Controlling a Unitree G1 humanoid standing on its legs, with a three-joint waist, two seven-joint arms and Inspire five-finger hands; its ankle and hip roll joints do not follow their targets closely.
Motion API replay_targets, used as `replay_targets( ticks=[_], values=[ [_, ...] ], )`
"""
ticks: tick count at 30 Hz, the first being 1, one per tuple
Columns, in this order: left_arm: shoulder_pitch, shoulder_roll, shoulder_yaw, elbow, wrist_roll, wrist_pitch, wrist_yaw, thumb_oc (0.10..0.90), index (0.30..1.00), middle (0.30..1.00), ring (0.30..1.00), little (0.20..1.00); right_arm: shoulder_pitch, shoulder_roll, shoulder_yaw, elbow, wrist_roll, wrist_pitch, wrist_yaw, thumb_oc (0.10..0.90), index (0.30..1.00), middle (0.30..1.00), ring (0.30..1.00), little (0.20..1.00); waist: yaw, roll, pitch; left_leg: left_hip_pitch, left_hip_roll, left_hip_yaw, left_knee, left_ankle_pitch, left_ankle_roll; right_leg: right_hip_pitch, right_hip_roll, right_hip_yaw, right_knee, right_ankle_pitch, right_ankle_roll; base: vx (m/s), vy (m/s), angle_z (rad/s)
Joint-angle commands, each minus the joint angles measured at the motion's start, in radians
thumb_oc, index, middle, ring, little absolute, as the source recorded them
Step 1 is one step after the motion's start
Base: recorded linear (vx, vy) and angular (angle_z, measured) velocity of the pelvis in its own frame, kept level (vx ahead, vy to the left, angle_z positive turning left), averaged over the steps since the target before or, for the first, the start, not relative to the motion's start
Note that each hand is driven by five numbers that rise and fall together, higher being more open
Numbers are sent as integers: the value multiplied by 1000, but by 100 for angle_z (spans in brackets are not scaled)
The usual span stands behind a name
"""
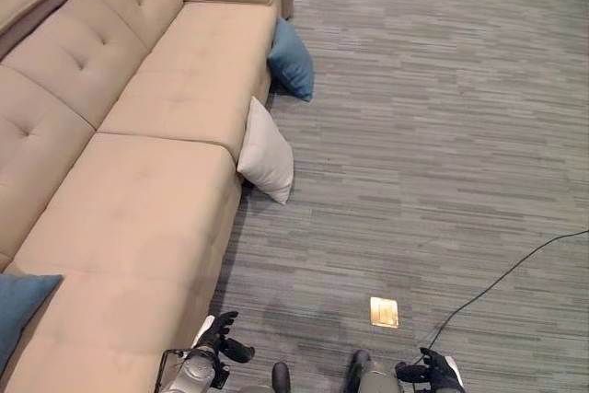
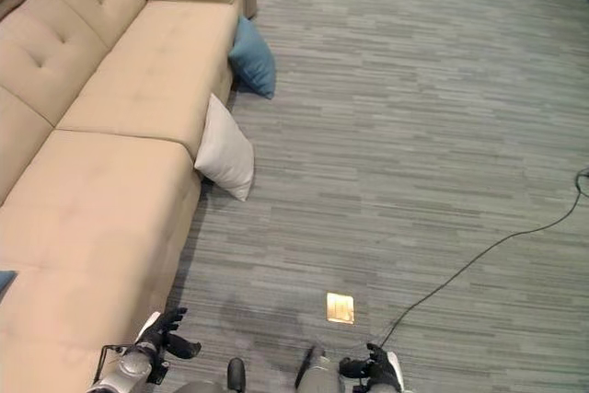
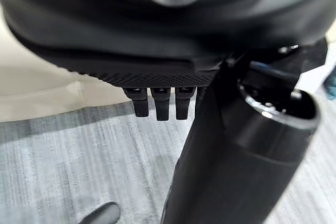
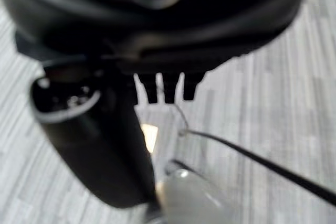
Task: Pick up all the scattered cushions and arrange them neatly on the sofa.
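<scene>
No cushion is held: the left hand [image 1: 219,336] and right hand [image 1: 434,370] hang low, fingers relaxed. A white cushion [image 1: 267,154] and a blue cushion [image 1: 293,60] lean against the sofa [image 1: 156,181] on the floor. An approach to the white cushion is probably called for next.

Left hand [image 1: 224,338] low at left, fingers relaxed, empty. Right hand [image 1: 438,370] low at right, fingers relaxed, empty.
</scene>
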Motion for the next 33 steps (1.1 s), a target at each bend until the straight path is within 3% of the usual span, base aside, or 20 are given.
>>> replay_targets(
  ticks=[1, 3, 4, 7, 9, 11, 13, 16, 18, 19, 20, 22, 29, 31, 33],
  values=[
    [1, -16, -1, -38, 4, -45, 0, 800, 900, 900, 900, 900, 23, -69, 16, 17, -13, 3, 3, 800, 900, 900, 900, 900, -10, 12, -36, 0, 26, -71, 129, -131, -67, 91, 81, 30, -143, 107, 23, 307, -218, 16],
    [7, -26, -2, -28, 13, -45, 4, 800, 900, 900, 900, 900, 36, -68, 20, 22, -11, -1, 3, 800, 900, 900, 900, 900, -17, 9, -55, 16, 38, -77, 145, -134, -80, 113, 100, 52, -152, 122, 5, 233, -182, 39],
    [10, -33, 1, -26, 7, -45, 5, 800, 900, 900, 900, 900, 38, -67, 19, 27, -9, -4, 4, 800, 900, 900, 900, 900, -18, 13, -63, 6, 55, -80, 196, -109, -94, 130, 115, 55, -161, 119, -7, 241, -245, 51],
    [0, -39, -6, -35, -13, -53, -1, 800, 900, 900, 900, 900, 40, -72, 13, 30, 12, -19, 1, 800, 900, 900, 900, 900, -1, 7, -45, -131, 114, -80, 483, 22, -136, 214, 147, 44, -199, 97, -53, 120, -305, 12],
    [-2, -37, -3, -48, -37, -51, -3, 800, 900, 900, 900, 900, 37, -77, 10, 30, 26, -15, -4, 800, 900, 900, 900, 900, 20, -10, -22, -226, 147, -58, 657, 80, -134, 275, 163, 30, -228, 65, -91, 127, -314, -6],
    [-1, -38, -4, -48, -40, -51, -2, 800, 900, 900, 900, 900, 37, -78, 11, 29, 29, -13, -3, 800, 900, 900, 900, 900, 26, -9, -17, -253, 151, -48, 662, 65, -127, 291, 173, 35, -232, 52, -97, 144, -144, -17],
    [2, -45, -9, -44, -37, -49, 1, 800, 900, 900, 900, 900, 39, -78, 16, 25, 32, -17, -5, 800, 900, 900, 900, 900, 37, -3, -14, -284, 141, -47, 610, 34, -123, 325, 191, 45, -249, 35, -93, 234, -80, -4],
    [-4, -55, -14, -30, -24, -41, 10, 800, 900, 900, 900, 900, 43, -77, 25, 25, 31, -23, -16, 800, 900, 900, 900, 900, 43, -5, -22, -306, 108, -27, 394, 20, -113, 356, 200, 48, -272, 12, -72, 265, -33, -1],
    [-6, -56, -18, -29, -18, -41, 12, 800, 900, 900, 900, 900, 44, -75, 29, 27, 31, -23, -21, 800, 900, 900, 900, 900, 54, 9, -27, -330, 92, -34, 258, 83, -119, 377, 228, 53, -280, 0, -69, 222, 3, -11],
    [-6, -56, -18, -29, -18, -41, 12, 800, 900, 900, 900, 900, 45, -75, 29, 28, 31, -24, -21, 800, 900, 900, 900, 900, 54, 7, -25, -322, 89, -33, 249, 87, -119, 381, 226, 53, -280, -1, -69, 264, 2, -8],
    [-6, -55, -24, -31, -19, -43, 12, 800, 900, 900, 900, 900, 47, -73, 31, 30, 31, -20, -23, 800, 900, 900, 900, 900, 70, 22, -27, -335, 77, -40, 153, 146, -132, 407, 256, 66, -283, -20, -70, 164, 2, -9],
    [4, -53, -17, -30, -25, -43, 11, 800, 900, 900, 900, 900, 52, -69, 34, 29, 27, -18, -22, 800, 900, 900, 900, 900, 79, 22, -35, -321, 73, -34, 115, 158, -131, 428, 270, 76, -274, -45, -74, 317, -1, -18],
    [27, -44, 2, -20, -21, -37, 2, 800, 900, 900, 900, 900, 58, -49, 46, 30, -7, -14, -9, 800, 900, 900, 900, 900, 114, -20, -75, -286, 41, -38, 168, 86, -81, 461, 239, 102, -170, -101, -62, 277, 44, -30],
    [14, -26, 7, -38, -31, -32, 2, 800, 900, 900, 900, 900, 40, -50, 44, 25, -13, -9, 1, 800, 900, 900, 900, 900, 111, -25, -66, -248, 25, -40, 172, 36, -45, 352, 187, 106, 67, -39, 1, 216, 108, -16],
    [2, -13, 7, -48, -37, -33, 7, 800, 900, 900, 900, 900, 22, -51, 49, 13, -13, -10, 6, 800, 900, 900, 900, 900, 93, -13, -49, -220, 20, -53, 173, 15, -25, 269, 164, 108, 200, 30, 33, 147, 70, -5]
  ],
)
